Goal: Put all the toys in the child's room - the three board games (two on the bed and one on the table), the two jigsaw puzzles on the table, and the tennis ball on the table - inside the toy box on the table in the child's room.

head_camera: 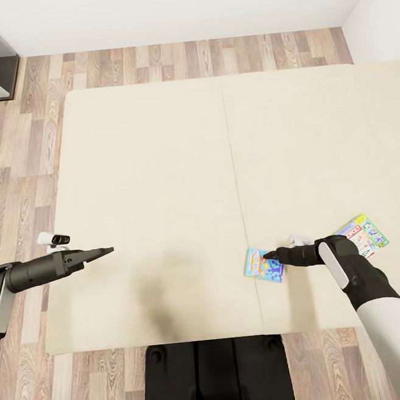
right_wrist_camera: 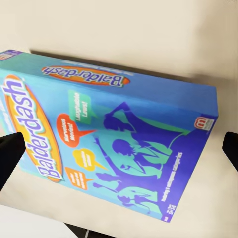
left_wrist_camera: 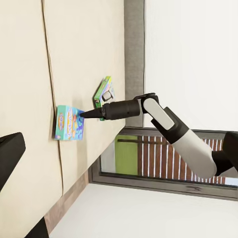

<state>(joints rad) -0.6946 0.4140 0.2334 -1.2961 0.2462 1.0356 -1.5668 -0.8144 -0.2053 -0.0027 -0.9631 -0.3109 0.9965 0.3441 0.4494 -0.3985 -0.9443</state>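
Two board games on bed, right claw spread above blue one, left claw's state unclear.

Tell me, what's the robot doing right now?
Right gripper open over blue board game on bed. Left gripper idle. Second game alongside. Nothing blocking.

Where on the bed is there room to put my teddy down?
Most of the bed is bare: everything left of the middle seam, and the far half behind the games. It is crowded at the near right corner, where the blue board game, the right gripper above it, and the white-and-green board game sit.
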